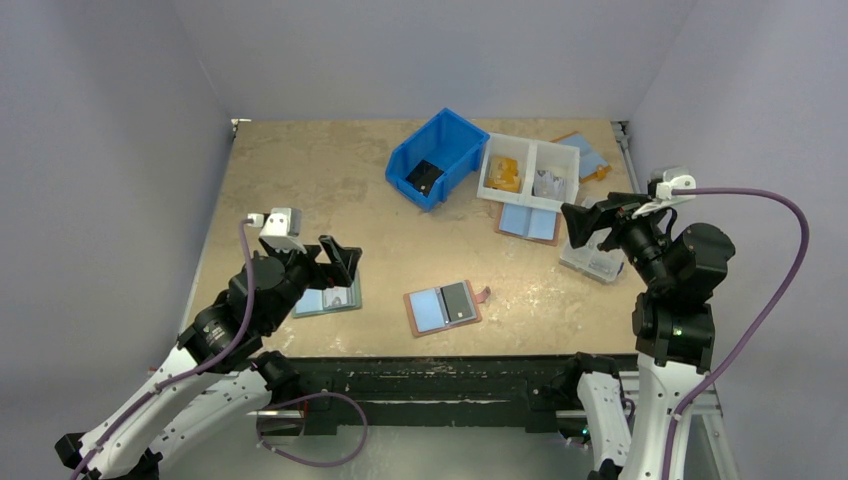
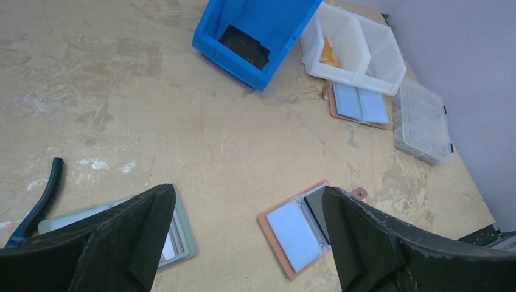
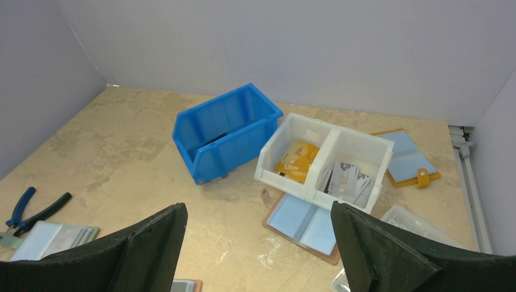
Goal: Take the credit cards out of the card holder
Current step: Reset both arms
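- Top external view gives us the card holder (image 1: pixel 443 307) lying open and flat on the table (image 1: pixel 300 180), near the front edge and between the two arms. Its light-blue lining is to the left, its dark-grey panel to the right, and the snap tab points right.
- We cannot tell whether the dark panel is a card or a pocket, nor how many cards sit inside. Nothing pokes out of the holder.
- Left gripper (image 1: pixel 343 258) hovers just left of the holder, jaws wide apart with nothing between them. Beneath it lies a pale green card sleeve (image 1: pixel 340 300), and pliers (image 2: pixel 42 198) lie further left.
- Right gripper (image 1: pixel 578 225) hangs well apart from the holder, over the back right of the table near the larger blue-lined folder (image 1: pixel 528 222) and the white divided tray (image 1: pixel 528 170). Its jaws also stand apart and empty.
- We judge the step in hand to be the approach: no card is gripped yet.
- Next, we think, the nearer left arm needs to come right and down onto the holder and pinch a card edge. The other arm could pin the leather so it does not slide.
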Robot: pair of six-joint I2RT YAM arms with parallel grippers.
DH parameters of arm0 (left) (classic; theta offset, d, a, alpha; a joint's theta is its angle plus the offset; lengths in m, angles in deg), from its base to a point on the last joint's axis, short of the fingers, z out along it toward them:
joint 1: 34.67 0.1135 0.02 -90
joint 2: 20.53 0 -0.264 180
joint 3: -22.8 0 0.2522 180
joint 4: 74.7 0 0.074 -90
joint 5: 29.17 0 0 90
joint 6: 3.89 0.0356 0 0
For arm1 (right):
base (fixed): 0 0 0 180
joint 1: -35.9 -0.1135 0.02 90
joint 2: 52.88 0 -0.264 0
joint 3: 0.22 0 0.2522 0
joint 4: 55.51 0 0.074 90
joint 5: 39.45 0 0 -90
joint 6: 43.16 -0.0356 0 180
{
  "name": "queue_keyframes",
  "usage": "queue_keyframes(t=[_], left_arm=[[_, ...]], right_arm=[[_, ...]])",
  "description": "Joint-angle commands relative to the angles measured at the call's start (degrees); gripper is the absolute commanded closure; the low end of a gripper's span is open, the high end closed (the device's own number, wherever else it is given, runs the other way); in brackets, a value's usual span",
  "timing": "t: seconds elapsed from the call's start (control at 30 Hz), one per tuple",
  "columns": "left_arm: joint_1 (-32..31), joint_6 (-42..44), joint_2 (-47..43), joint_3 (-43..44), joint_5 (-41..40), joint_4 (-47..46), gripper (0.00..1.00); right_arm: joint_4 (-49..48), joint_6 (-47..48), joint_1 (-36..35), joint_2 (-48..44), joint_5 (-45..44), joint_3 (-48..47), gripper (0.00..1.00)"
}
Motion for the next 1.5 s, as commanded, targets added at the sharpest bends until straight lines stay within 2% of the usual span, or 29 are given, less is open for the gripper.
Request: queue_keyframes(t=[0.0,1.47], left_arm=[[0.30,0.33,-0.45,1.22,-1.56,-0.64,0.01],[0.28,-0.02,-1.72,2.30,-2.09,0.65,0.01]], right_arm=[[-2.72,0.05,0.25,0.40,-1.58,-1.29,0.01],[-2.26,-1.36,0.36,1.52,-1.71,-3.66,0.01]])
